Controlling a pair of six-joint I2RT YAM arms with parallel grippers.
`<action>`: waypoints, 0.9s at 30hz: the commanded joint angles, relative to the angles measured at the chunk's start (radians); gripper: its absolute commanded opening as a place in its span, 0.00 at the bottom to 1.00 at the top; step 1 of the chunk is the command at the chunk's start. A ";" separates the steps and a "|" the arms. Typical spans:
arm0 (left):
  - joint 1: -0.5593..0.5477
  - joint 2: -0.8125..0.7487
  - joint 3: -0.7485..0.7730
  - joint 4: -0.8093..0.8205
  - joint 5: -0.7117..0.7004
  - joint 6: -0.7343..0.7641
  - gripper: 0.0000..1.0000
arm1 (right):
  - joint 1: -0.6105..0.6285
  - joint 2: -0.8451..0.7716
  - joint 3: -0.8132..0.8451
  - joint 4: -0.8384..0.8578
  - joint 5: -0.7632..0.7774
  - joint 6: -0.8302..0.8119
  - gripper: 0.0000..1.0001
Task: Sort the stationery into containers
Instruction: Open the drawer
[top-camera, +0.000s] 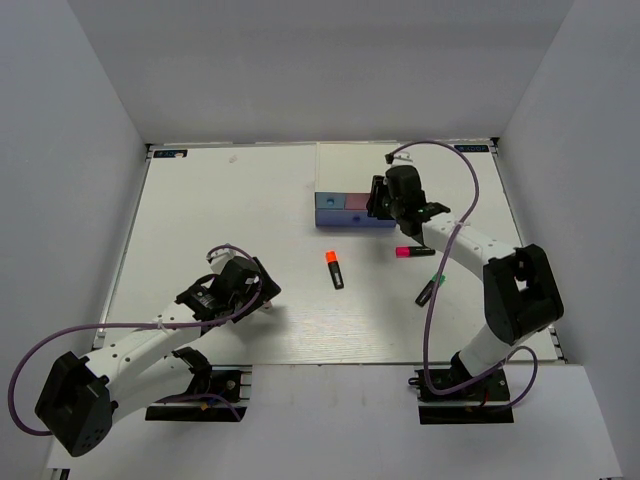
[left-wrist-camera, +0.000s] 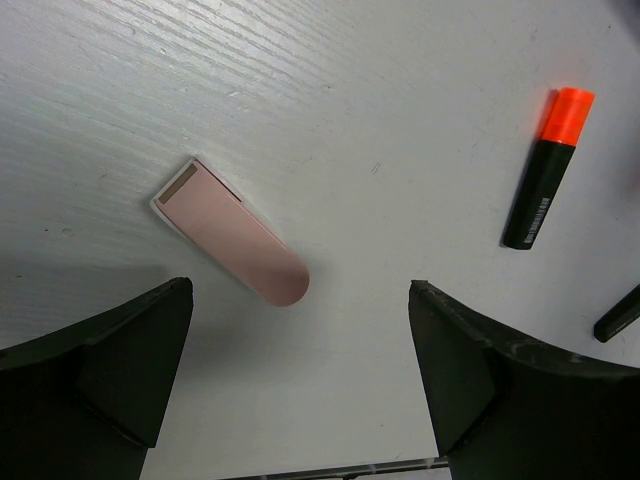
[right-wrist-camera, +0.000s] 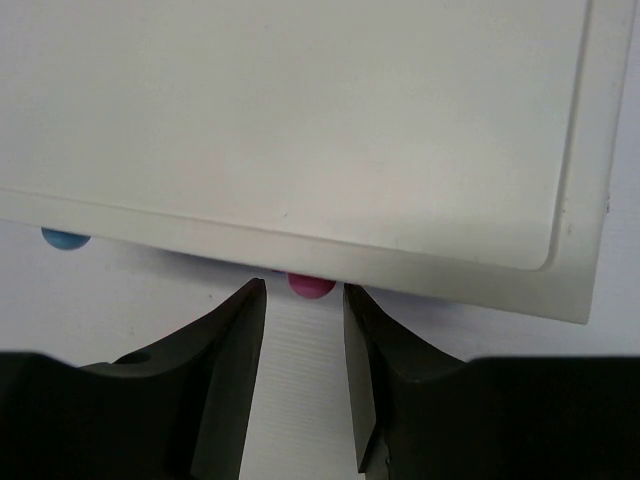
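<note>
Mid-table, clear of edges: orange highlighter (top-camera: 335, 269), pink highlighter (top-camera: 413, 252), third highlighter (top-camera: 430, 290); one pink stapler (left-wrist-camera: 235, 232) under spread left claw (left-wrist-camera: 300, 290); right claw (right-wrist-camera: 304, 290) narrowly parted at pink knob (right-wrist-camera: 312, 285).

White table (top-camera: 230, 200); drawer box (top-camera: 350, 175); orange highlighter (top-camera: 335, 269); pink highlighter (top-camera: 414, 252); pink stapler (left-wrist-camera: 235, 235)

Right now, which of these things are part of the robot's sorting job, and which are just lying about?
Part of the job: orange highlighter, pink highlighter, third dark highlighter, pink stapler, white drawer box.

Just lying about: nothing loose that I can see; only the arms' purple cables and the table itself.
</note>
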 joint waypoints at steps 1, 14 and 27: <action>0.002 -0.016 0.022 0.014 0.001 0.008 0.99 | -0.009 0.029 0.053 0.015 0.048 0.084 0.43; 0.002 0.003 0.022 0.014 0.010 0.008 0.99 | -0.013 0.066 0.062 0.062 0.099 0.106 0.13; 0.002 0.130 0.096 -0.010 0.010 0.018 0.99 | -0.004 -0.093 -0.110 0.045 -0.036 0.089 0.00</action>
